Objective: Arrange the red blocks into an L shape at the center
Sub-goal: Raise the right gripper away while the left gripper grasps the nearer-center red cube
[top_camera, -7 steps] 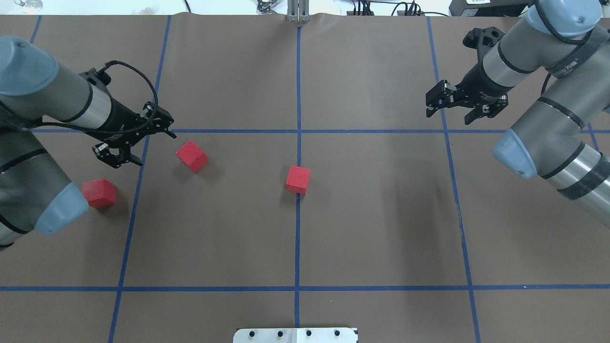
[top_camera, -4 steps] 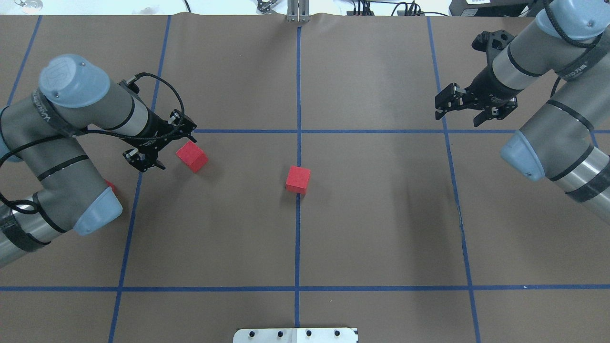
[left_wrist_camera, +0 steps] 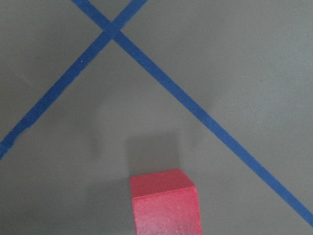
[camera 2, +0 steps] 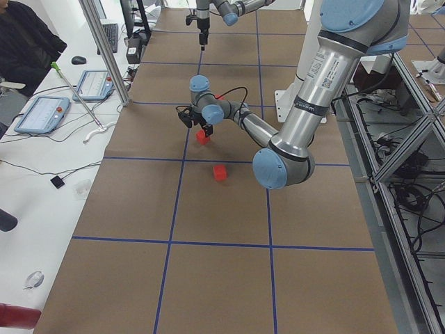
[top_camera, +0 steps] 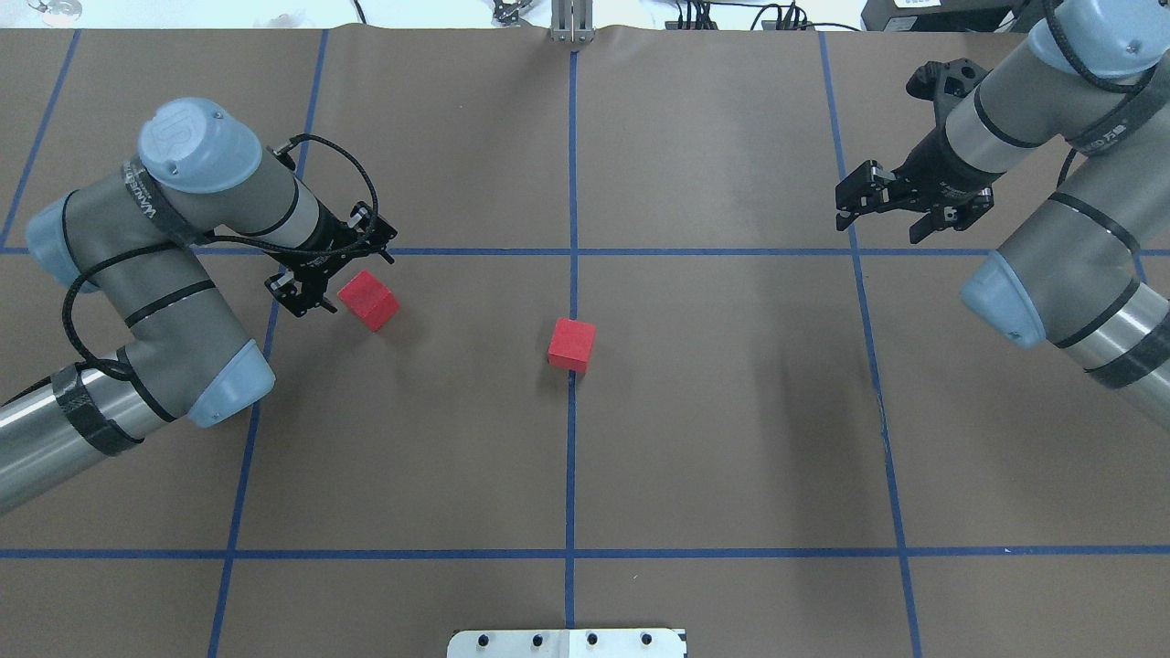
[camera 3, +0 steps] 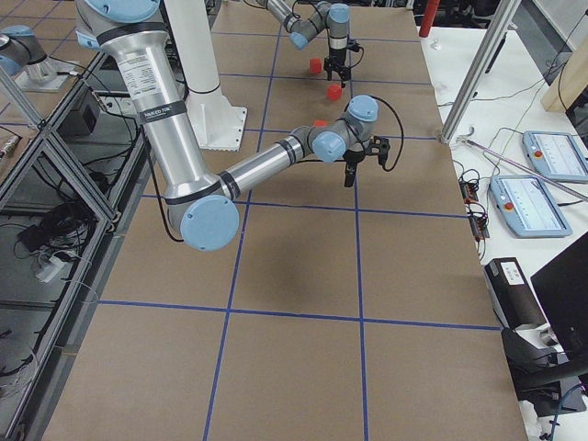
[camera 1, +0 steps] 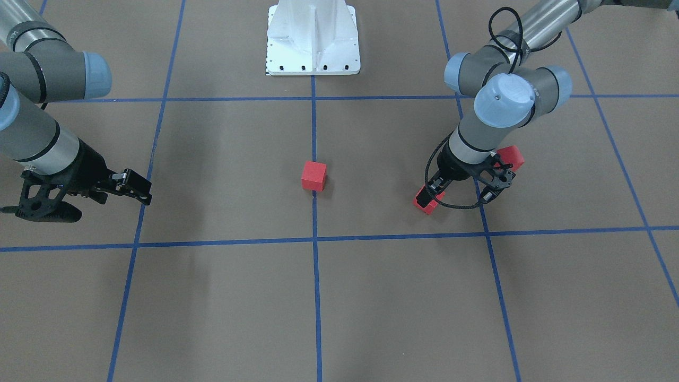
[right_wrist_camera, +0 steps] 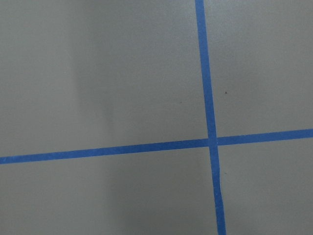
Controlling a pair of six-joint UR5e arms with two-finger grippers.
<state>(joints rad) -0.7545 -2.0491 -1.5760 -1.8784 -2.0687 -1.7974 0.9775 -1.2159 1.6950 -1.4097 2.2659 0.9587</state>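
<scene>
One red block (top_camera: 572, 344) sits on the blue centre line (top_camera: 571, 439); it also shows in the front view (camera 1: 313, 175). A second red block (top_camera: 368, 300) lies to the left; it is partly hidden in the front view (camera 1: 428, 206). My left gripper (top_camera: 336, 274) is open and empty, right beside this block on its far-left side. In the left wrist view the block (left_wrist_camera: 165, 203) is at the bottom edge. The third red block (camera 1: 512, 157) lies behind the left arm and is hidden in the overhead view. My right gripper (top_camera: 894, 212) is open and empty at the far right.
The white robot base (camera 1: 313, 37) stands at the table's robot-side edge. My left arm's elbow (top_camera: 224, 379) hangs over the left grid squares. The right wrist view shows only brown surface and a blue tape crossing (right_wrist_camera: 211, 142).
My left arm has swung right, bringing its open gripper up to the second block; its elbow now covers the third block. The right gripper shifted slightly right, then held still.
</scene>
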